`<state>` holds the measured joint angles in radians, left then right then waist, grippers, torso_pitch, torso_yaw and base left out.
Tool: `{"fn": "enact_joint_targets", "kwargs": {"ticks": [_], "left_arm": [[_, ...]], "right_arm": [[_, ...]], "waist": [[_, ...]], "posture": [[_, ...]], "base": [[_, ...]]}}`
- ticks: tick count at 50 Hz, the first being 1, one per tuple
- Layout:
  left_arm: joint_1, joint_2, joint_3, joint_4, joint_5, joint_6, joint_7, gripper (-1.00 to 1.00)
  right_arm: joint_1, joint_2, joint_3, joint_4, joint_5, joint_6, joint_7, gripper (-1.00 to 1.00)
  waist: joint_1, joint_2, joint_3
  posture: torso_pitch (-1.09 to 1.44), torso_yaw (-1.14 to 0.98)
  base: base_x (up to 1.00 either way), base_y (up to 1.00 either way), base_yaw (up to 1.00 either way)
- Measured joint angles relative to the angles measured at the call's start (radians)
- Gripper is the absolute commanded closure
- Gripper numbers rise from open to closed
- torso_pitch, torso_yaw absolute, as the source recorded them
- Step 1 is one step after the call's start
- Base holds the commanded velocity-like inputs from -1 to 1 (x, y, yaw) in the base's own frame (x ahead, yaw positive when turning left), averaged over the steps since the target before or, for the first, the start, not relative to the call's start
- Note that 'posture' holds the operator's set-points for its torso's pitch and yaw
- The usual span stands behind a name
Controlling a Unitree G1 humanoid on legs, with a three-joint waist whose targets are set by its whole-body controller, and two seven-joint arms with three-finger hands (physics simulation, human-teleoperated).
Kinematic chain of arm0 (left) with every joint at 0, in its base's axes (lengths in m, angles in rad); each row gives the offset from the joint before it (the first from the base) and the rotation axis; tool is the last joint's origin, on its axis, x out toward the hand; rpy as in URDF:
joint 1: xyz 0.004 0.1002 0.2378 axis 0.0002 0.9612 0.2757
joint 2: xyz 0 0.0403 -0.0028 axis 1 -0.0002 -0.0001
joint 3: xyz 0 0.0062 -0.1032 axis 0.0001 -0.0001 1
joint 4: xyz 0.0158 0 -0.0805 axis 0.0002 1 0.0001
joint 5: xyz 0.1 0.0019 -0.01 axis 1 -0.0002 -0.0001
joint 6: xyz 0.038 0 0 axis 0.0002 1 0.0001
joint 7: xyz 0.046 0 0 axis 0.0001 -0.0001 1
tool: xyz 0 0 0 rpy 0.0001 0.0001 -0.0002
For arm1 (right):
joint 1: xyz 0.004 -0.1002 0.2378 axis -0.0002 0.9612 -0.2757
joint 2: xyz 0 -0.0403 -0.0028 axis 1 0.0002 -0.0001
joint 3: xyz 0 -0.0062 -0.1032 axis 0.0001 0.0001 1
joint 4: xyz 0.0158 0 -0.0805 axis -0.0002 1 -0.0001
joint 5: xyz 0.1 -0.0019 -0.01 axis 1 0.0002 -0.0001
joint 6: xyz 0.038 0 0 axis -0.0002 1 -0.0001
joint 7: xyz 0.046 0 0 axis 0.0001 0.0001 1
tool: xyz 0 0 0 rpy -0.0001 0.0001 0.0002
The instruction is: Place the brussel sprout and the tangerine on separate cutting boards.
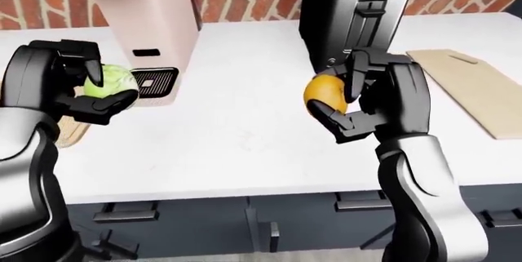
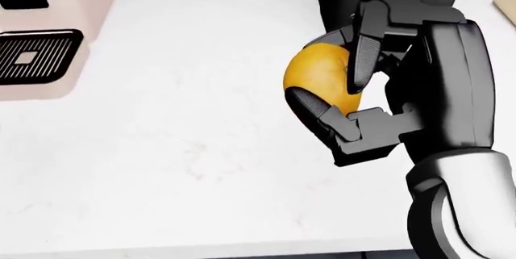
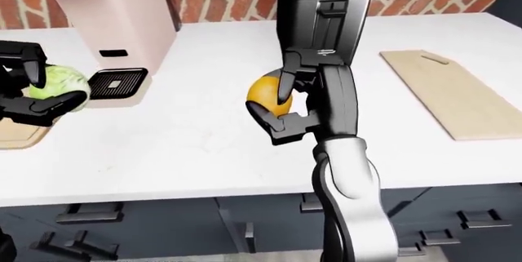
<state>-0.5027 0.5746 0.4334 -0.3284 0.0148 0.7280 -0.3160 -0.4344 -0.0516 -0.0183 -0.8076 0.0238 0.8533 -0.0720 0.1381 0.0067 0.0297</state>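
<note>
Over counter [image 1: 228, 127], each robot hand grips its produce

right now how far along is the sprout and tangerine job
Done: both are picked up. In hand: the left hand grips the sprout above the counter's left end, near a board at that edge; the right hand grips the tangerine mid-counter. Left: neither is on a board; the right board lies bare.
</note>
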Motion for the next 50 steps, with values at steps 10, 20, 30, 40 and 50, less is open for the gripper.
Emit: {"fn": "enact_joint_targets", "kwargs": {"ticks": [10,20,30,40,50], "left_arm": [[-0.002,0.026,-0.012,0.121,-0.031,-0.077,0.033,1.00],[-0.009,0.051,-0.005,0.271,-0.045,-0.185,0.064,1.00],[-0.058,0.078,-0.031,0.454,-0.046,-0.290,0.098,1.00],[-0.285,0.117,-0.128,0.859,-0.003,-0.473,0.132,1.00],[-0.501,0.099,-0.208,1.282,0.063,-0.699,0.165,1.00]], "right_arm": [[0.010,0.006,0.007,0.001,-0.008,-0.005,0.008,1.00],[-0.006,0.004,0.001,-0.002,-0.010,0.004,0.008,1.00],[-0.003,0.004,0.003,-0.007,-0.010,0.009,0.008,1.00],[0.009,0.007,0.009,-0.007,-0.014,-0.002,0.012,1.00],[0.027,0.007,0.008,0.000,-0.016,-0.020,0.015,1.00]], "waist": [[0.065,0.001,-0.005],[0.144,0.016,-0.014],[0.224,0.023,-0.015],[0.270,0.024,-0.020],[0.289,0.019,-0.027]], "posture": [[0.00,0.28],[0.00,0.33],[0.00,0.37],[0.00,0.37],[0.00,0.37]], "base": [[0.00,0.00,0.00],[0.00,0.00,0.00],[0.00,0.00,0.00],[0.00,0.00,0.00],[0.00,0.00,0.00]]}}
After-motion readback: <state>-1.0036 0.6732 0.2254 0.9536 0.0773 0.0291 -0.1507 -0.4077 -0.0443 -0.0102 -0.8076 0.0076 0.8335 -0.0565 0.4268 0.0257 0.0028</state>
